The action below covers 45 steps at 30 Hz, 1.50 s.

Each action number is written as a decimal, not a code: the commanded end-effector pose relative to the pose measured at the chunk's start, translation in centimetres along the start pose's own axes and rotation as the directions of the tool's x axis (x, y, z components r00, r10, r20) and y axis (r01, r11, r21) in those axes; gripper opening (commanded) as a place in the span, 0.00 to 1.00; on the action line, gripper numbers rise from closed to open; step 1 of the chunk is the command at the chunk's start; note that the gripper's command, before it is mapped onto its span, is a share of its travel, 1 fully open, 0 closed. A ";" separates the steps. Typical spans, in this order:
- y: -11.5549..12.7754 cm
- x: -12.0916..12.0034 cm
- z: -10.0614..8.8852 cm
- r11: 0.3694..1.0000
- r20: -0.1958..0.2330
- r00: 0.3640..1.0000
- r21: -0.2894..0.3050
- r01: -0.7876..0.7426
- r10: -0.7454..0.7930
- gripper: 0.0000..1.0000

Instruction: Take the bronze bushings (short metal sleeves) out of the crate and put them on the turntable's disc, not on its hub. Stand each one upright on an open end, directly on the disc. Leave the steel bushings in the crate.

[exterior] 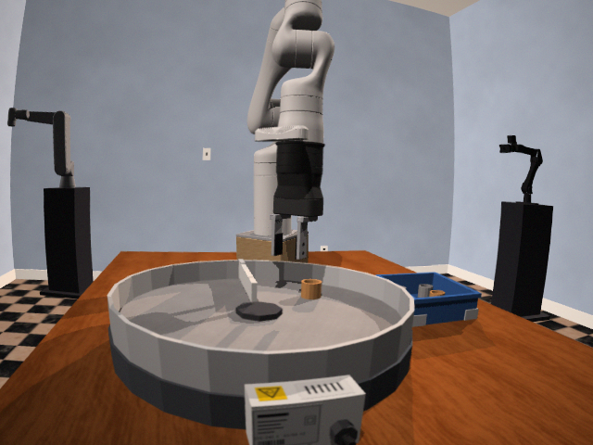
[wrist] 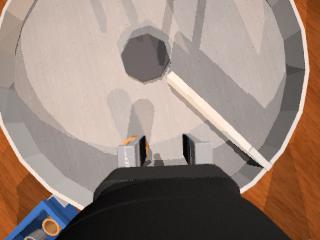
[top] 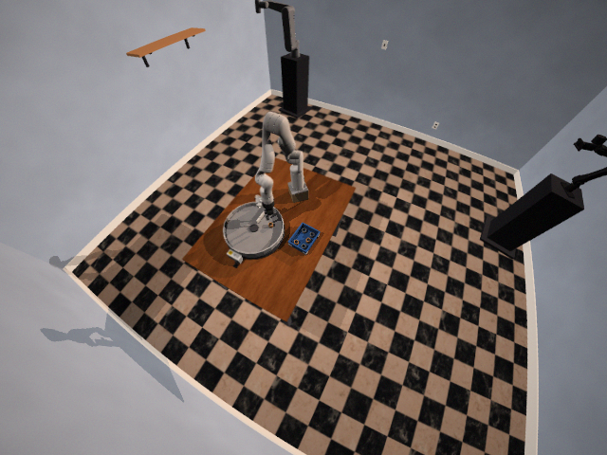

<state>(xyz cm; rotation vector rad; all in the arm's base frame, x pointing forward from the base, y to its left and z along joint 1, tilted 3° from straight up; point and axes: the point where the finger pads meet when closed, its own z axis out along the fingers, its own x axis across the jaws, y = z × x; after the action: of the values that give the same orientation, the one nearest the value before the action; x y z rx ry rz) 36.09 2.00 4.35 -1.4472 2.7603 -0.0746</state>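
Note:
The grey turntable [exterior: 260, 330] has a flat disc and a dark hub [exterior: 258, 311] at its middle. One bronze bushing [exterior: 312, 288] stands upright on the disc, right of the hub and apart from it. My gripper [exterior: 289, 253] is open and empty. It hangs above the disc's far side, up and to the left of that bushing. In the wrist view only an orange sliver of the bushing [wrist: 131, 140] shows beside the left finger of the gripper [wrist: 166, 154]. The blue crate [exterior: 431, 297] holds a steel bushing [exterior: 424, 289] and a bronze bushing [exterior: 436, 292].
A white vane [exterior: 248, 280] runs from the hub to the disc's raised rim. A grey control box [exterior: 304, 407] sits at the turntable's near edge. The crate also shows at the wrist view's lower left [wrist: 30, 236]. Black stands with other robot arms are on the floor around the table.

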 end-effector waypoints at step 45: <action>14.8 -19.6 0.0 1.000 0.001 1.000 0.001 0.000 0.000 0.76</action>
<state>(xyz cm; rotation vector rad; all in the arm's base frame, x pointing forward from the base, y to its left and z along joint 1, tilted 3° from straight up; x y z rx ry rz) 35.38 25.37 3.98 -1.4115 2.7736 -0.0675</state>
